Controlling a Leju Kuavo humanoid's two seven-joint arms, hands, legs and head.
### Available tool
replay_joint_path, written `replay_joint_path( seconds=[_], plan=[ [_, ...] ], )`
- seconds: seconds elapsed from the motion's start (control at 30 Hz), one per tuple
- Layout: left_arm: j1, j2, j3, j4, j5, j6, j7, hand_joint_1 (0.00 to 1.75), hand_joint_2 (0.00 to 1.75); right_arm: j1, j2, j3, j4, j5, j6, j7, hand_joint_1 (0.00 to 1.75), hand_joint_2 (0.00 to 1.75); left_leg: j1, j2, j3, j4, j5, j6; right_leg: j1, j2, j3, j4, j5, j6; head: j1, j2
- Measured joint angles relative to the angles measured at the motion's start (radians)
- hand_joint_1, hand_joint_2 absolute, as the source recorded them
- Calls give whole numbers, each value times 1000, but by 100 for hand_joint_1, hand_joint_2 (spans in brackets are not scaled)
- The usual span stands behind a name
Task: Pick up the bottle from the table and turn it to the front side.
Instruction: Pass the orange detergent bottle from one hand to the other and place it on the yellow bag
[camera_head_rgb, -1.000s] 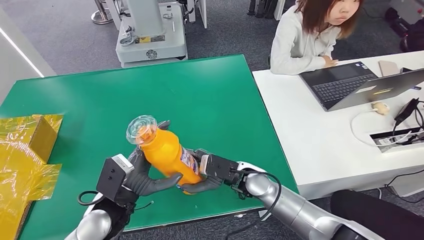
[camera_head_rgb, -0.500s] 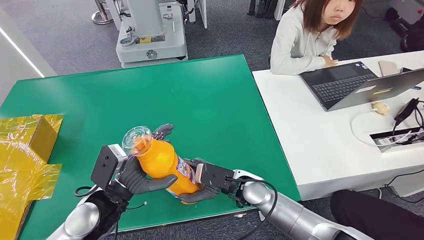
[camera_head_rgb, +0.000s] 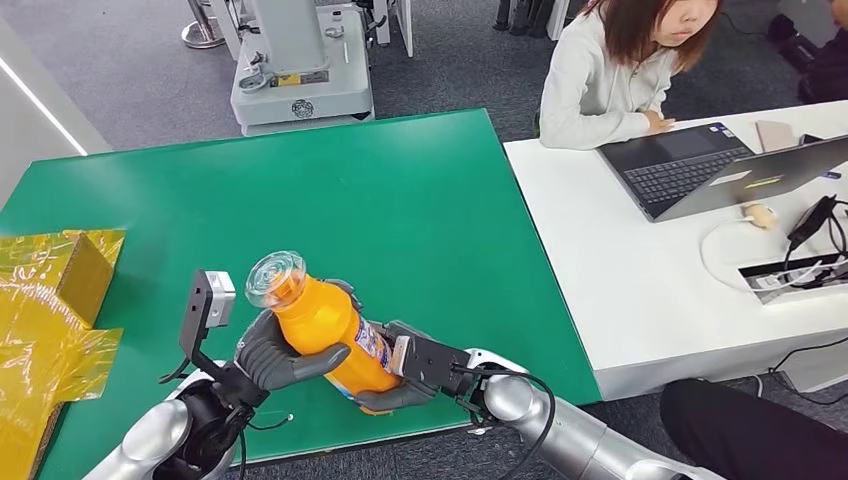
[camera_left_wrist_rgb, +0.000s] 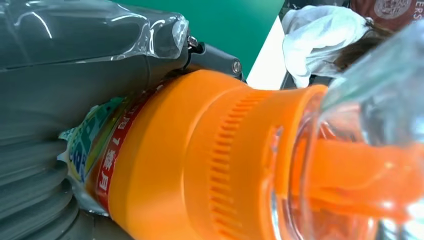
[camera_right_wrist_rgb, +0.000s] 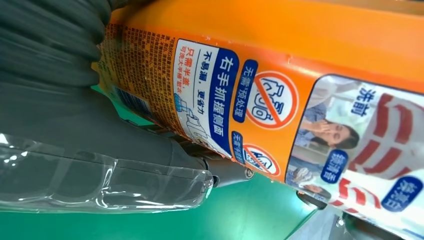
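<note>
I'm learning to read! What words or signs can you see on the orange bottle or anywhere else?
"右手抓握侧面": dark blue strip on the orange bottle's back label.
"不易漏, 更省力": beside that strip.
"无需 预处理": blue tag by a red crossed-out circle sign.
"洗前": on the label's picture panel.
Small orange print near the right hand: too small to read.
Red band on the bottle, left wrist view: only partly readable, with "月" on it.

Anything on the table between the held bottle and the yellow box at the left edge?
No. In the head view the stretch of green table between the bottle and the yellow box is bare, apart from the left hand gripping the bottle.
</note>
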Motion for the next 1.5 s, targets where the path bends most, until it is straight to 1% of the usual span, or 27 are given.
replay_joint_path(
  seconds=[0.03,0.13,0.17,0.3,0.57,0.63,0.73,0.8,0.87,0.93,1.0,1.13,1.23,1.3,1.4,1.5],
  plan=[
    [-3,-2,-5,0,0,4,-2,175,175,5,0,-3,-4,3,-2,0,108,175,0,0,0,0,0,0,0,0,0,0,0,0,0,0],
    [-13,-6,-18,0,1,11,-4,175,175,16,-1,-10,-13,9,-8,0,13,175,0,0,0,0,0,0,0,0,0,0,0,0,0,0],
    [-15,-6,-21,0,1,11,-5,175,175,19,-1,-12,-15,10,-10,1,0,175,0,0,0,0,0,0,0,0,0,0,0,0,0,0],
    [-22,-17,-25,0,-1,10,-13,175,175,33,-4,-20,-19,22,-13,6,0,175,0,0,0,0,0,0,0,0,0,0,0,0,0,0],
    [-41,-27,-42,0,-72,23,-31,175,175,50,-15,-39,-30,24,-15,6,0,175,0,1,0,0,0,0,0,1,0,0,0,0,0,0],
    [-46,-27,-45,0,-145,56,-42,175,175,54,-17,-46,-35,17,-16,5,0,175,0,1,0,0,0,0,0,1,0,0,0,0,0,0],
    [-64,-12,-60,0,-398,169,-72,175,175,64,-26,-63,-53,-8,-14,-8,0,175,0,1,0,0,0,0,0,1,0,0,1,0,0,0],
    [-82,8,-71,1,-600,255,-85,175,175,73,-34,-78,-70,-19,-8,-19,0,175,0,1,0,0,0,0,0,1,0,0,1,-1,0,0],
    [-100,40,-79,1,-796,325,-83,175,175,88,-42,-93,-91,-19,4,-31,0,175,0,1,0,0,0,0,0,1,0,1,1,-1,0,0],
    [-109,77,-83,2,-942,357,-73,175,175,108,-48,-110,-114,-8,18,-43,0,175,0,1,0,0,0,0,0,1,0,1,1,-1,0,0],
    [-110,113,-85,1,-1030,368,-60,175,175,127,-54,-129,-137,5,26,-54,0,175,0,1,0,0,0,0,0,1,0,1,0,-1,0,0],
    [-95,199,-87,-15,-1167,411,-31,175,175,165,-65,-180,-192,2,27,-92,0,175,0,3,0,-1,0,0,0,2,0,1,0,-1,0,0],
    [-69,264,-86,-30,-1194,432,-28,175,175,186,-77,-220,-234,-11,32,-108,0,175,0,4,0,-1,-1,-1,0,3,-1,0,0,-1,0,0],
    [-57,290,-86,-35,-1197,434,-28,175,175,193,-83,-236,-251,-12,36,-110,0,175,0,3,-1,-1,-1,-1,0,2,-1,0,0,-1,0,0],
    [-49,311,-86,-42,-1212,434,-28,175,175,202,-87,-251,-269,-15,39,-116,0,175,0,3,-1,-1,-1,-1,0,2,0,0,0,-1,0,0],
    [-27,342,-84,-53,-1287,439,-24,175,175,228,-102,-276,-303,-36,37,-143,0,175,0,3,-1,-1,-1,-1,0,2,0,0,0,-1,0,0]
  ],
)
